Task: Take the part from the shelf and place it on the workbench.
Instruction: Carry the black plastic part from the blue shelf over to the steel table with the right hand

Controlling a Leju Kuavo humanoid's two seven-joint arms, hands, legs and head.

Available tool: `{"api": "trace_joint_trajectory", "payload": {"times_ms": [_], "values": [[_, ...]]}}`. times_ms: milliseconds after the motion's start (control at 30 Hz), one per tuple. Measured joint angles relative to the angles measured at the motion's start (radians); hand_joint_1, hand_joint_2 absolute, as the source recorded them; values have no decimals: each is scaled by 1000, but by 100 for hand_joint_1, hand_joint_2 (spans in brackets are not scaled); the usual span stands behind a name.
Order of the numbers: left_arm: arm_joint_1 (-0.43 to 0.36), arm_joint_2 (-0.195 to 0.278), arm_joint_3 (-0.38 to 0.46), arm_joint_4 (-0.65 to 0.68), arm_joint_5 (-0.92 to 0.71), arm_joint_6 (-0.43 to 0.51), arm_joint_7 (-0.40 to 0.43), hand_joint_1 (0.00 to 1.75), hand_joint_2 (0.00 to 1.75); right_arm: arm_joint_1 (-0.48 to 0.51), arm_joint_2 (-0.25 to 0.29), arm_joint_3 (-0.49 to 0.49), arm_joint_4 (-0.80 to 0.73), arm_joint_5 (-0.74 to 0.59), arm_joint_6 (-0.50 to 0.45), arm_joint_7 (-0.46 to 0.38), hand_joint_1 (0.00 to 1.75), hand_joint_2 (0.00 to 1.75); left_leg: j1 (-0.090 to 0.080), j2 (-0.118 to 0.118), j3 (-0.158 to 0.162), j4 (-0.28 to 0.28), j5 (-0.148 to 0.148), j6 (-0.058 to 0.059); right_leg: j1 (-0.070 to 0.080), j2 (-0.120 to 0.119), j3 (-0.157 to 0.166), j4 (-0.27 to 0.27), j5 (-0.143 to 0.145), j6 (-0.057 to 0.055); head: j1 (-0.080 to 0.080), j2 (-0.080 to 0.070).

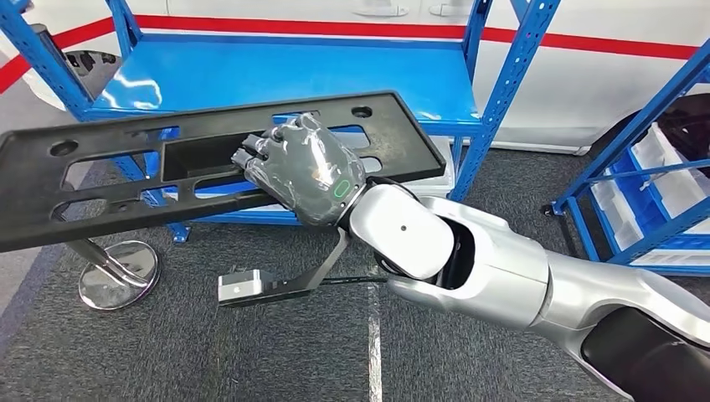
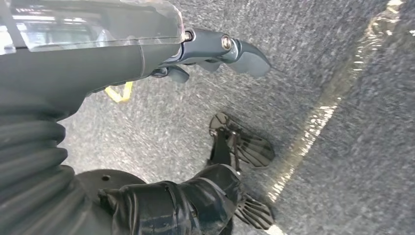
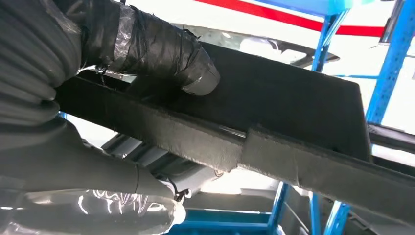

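Your right hand (image 1: 306, 167) has its fingers (image 1: 251, 155) hooked through a cutout of the long black part (image 1: 100, 180), gripping near mid-length so it balances level, clear of the blue shelf (image 1: 276, 79).

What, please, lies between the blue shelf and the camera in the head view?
The long black part hangs there in front of the blue shelf, with the right robot hand gripping its near edge. The head view shows this.
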Motion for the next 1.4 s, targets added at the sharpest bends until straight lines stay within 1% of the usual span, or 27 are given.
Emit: {"api": "trace_joint_trajectory", "payload": {"times_ms": [67,133,167,200,233,300,367,433,500,533,567,633,667,700,733,800,833,867,933,1000,1033,1100,1167,1233,1267,1333,1400], "values": [[0,-1,0,0,1,1,4,0,175,1,-1,0,2,-11,1,1,175,175,2,5,-20,-1,20,21,-2,2,-23,62,-71,9,5,0],[0,-1,0,0,2,3,4,0,175,2,-2,0,4,-23,2,2,175,175,-3,7,-45,0,40,33,-2,3,-55,192,-169,14,10,0],[1,-1,0,0,2,3,4,0,175,3,-3,0,5,-28,3,2,175,175,-7,7,-57,1,50,36,-2,3,-64,250,-195,14,10,0],[1,-1,0,0,3,4,4,0,175,5,-4,0,7,-31,3,2,175,175,-11,7,-70,1,59,39,0,3,-62,283,-198,10,11,0],[1,-1,0,0,5,5,4,0,175,7,-5,0,8,-33,3,2,175,175,-16,7,-81,2,67,40,3,3,-43,282,-181,3,10,0],[1,-1,0,0,8,5,3,0,175,8,-7,0,11,-33,2,3,175,175,-23,6,-101,2,84,42,18,5,39,185,-133,-24,10,0],[0,-6,0,-1,11,5,2,0,175,5,-7,-1,12,-33,1,3,175,175,-27,5,-114,1,101,38,36,4,133,43,-123,-58,9,0],[1,-10,0,-1,12,5,2,0,175,3,-7,-2,13,-33,1,3,175,175,-23,6,-123,-8,122,29,47,6,169,-32,-123,-72,10,0],[2,-7,1,-1,12,5,1,0,175,3,-7,-2,15,-33,1,4,175,175,-18,5,-130,-18,131,21,45,5,167,-60,-95,-72,12,0],[3,-6,1,-1,12,6,1,0,175,2,-7,-2,16,-34,1,4,175,175,-18,4,-136,-10,114,16,41,3,165,-72,-80,-71,12,0],[5,-4,1,0,11,6,1,0,175,2,-6,-2,18,-34,1,4,175,175,-18,3,-147,18,81,9,35,1,162,-84,-67,-71,10,0],[6,-4,1,0,11,7,1,0,175,1,-6,-2,19,-34,1,4,175,175,-11,3,-177,130,-10,-7,26,-3,142,-84,-50,-65,8,0],[6,-2,1,0,10,8,1,0,175,1,-6,-2,20,-34,1,4,175,175,-5,3,-189,192,-38,-16,21,-5,128,-78,-43,-61,8,0],[5,-1,1,0,10,9,1,0,175,2,-6,-2,21,-35,1,4,175,175,0,4,-192,236,-44,-26,14,-6,111,-70,-38,-55,8,0],[5,1,1,0,10,9,1,0,175,2,-6,-2,23,-36,1,4,175,175,6,4,-181,250,-27,-37,6,-7,93,-59,-33,-48,8,0],[4,2,2,0,11,10,1,0,175,2,-6,-2,25,-41,1,5,175,175,22,5,-121,187,26,-62,-10,-8,54,-30,-26,-33,7,0],[4,3,2,-1,13,9,0,0,175,2,-6,-2,25,-45,1,6,175,175,25,4,-80,132,29,-74,-14,-7,33,-13,-23,-24,4,0],[3,3,2,-1,15,8,0,0,175,3,-6,-2,26,-49,1,7,175,175,28,2,-50,85,19,-73,-15,-6,17,2,-21,-15,2,0],[2,4,2,-1,22,5,-2,0,175,5,-8,-3,27,-55,1,8,175,175,24,-1,-27,42,-13,-54,-11,-3,-2,20,-12,-1,-1,0],[3,4,3,-1,26,3,-4,0,175,7,-9,-3,28,-58,1,8,175,175,24,0,-38,43,-9,-27,-12,-2,-6,25,-7,6,1,0],[3,4,3,-1,28,2,-4,0,175,7,-10,-3,28,-59,1,8,175,175,23,1,-44,44,-2,-16,-15,-2,-13,38,-19,9,2,0],[2,4,3,-1,29,1,-4,0,175,8,-12,-3,29,-61,1,8,175,175,22,3,-58,42,14,4,-16,0,-45,123,-86,14,5,0],[3,4,3,-1,29,1,-4,0,175,9,-13,-3,29,-61,1,9,175,175,18,3,-77,42,29,14,-15,1,-88,253,-163,15,6,0],[4,5,3,-1,29,1,-4,0,175,12,-15,-3,30,-61,1,9,175,175,11,2,-94,42,42,18,-12,2,-84,299,-183,8,7,0],[5,5,3,-1,29,1,-4,0,175,14,-15,-4,30,-61,1,9,175,175,8,2,-101,42,48,18,-9,2,-53,265,-169,0,7,0],[6,3,3,-1,29,1,-4,0,175,14,-16,-5,30,-61,1,9,175,175,3,1,-108,41,57,17,2,2,41,128,-130,-26,6,0],[6,2,3,-1,29,0,-4,0,175,12,-16,-7,30,-61,1,9,175,175,3,2,-111,38,66,8,14,0,95,34,-109,-45,6,0]]}}
